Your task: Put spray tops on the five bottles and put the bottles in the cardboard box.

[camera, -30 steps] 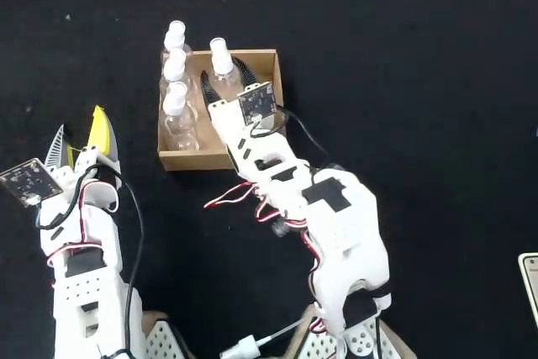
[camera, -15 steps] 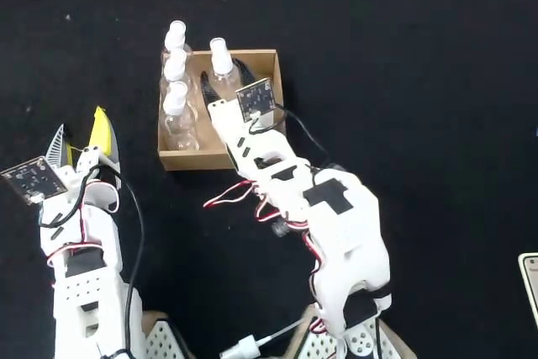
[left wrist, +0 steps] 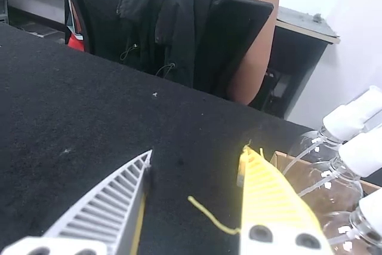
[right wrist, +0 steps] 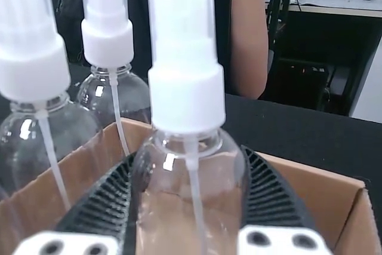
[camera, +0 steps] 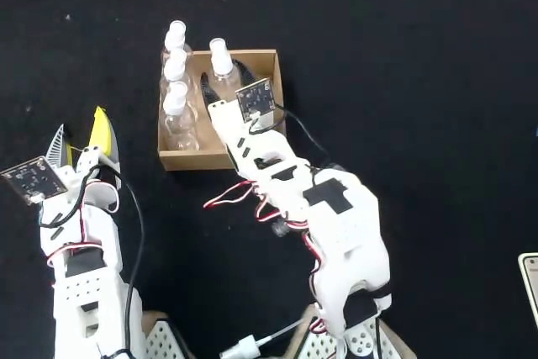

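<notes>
**Right claw holds a capped bottle upright in the box; the left claw waits empty.**

Nearest, between the arms' bases, a loose spray top [camera: 242,346] lies on the black table [camera: 403,81], probably kept for a bottle not yet capped. Farther out, the left gripper [camera: 80,128] hovers over bare cloth beside the cardboard box [camera: 195,160], its jaws spread and holding nothing. The right gripper [right wrist: 186,165] is clenched on a capped bottle [right wrist: 186,195], its black jaws flanking the clear body. It holds the bottle upright near the middle of the box's far wall, likely to seat it there. Whether the base touches the floor I cannot tell. Three bottles [camera: 176,98] with spray tops stand in a row along the wall nearer the left arm.
</notes>
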You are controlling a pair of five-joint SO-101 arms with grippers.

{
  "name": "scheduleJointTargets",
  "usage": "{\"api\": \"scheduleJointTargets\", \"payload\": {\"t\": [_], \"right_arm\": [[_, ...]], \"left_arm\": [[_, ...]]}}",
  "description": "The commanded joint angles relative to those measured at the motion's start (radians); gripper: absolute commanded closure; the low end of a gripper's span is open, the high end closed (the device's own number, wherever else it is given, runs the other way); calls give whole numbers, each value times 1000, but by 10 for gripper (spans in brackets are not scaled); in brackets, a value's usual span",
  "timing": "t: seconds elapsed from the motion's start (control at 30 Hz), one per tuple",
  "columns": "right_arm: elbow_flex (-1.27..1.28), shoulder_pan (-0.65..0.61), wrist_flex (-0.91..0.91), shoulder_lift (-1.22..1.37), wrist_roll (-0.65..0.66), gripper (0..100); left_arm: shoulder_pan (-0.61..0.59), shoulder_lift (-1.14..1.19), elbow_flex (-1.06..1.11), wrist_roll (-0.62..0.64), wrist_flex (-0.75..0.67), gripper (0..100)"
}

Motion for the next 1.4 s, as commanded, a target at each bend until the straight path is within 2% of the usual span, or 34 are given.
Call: {"api": "scheduleJointTargets", "payload": {"t": [0.0,0.1,0.3,0.43,0.7,1.03,1.37], "right_arm": [[-5,-23,21,-65,6,855],[-4,-35,21,-65,61,837],[-4,-48,23,-65,155,662],[1,-44,12,-65,153,606],[-1,-43,9,-65,152,599],[36,-43,-107,-68,150,599],[119,-31,-100,-259,133,599]], "left_arm": [[7,-2,8,-6,-23,791],[7,-2,10,-6,-23,791],[7,-3,19,-9,-23,791],[7,-3,19,-11,-23,791],[7,-3,19,-14,-23,791],[7,-3,19,-14,-23,791],[7,-3,19,-14,-23,791]]}}
